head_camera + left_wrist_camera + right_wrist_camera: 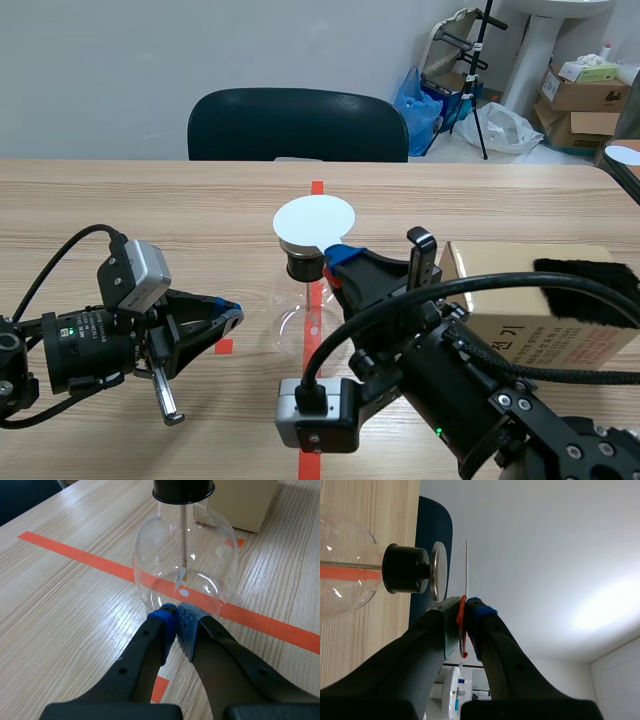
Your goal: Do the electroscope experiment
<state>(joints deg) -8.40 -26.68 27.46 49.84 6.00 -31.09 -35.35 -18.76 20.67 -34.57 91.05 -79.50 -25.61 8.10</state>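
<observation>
Right wrist view: right gripper [465,606] sideways

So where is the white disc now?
In the scene view, the white disc is at the middle, held by the right hand just above the black stopper of the flask.

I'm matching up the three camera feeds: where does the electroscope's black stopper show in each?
Scene view: black stopper at the middle, just under the white disc gripped by the right tool.
Left wrist view: ahead of the shut left tool, capping the glass flask.
Right wrist view: ahead of the tool, between the flask's bulb and the metal plate.
Shared landmark: the glass flask.
</observation>
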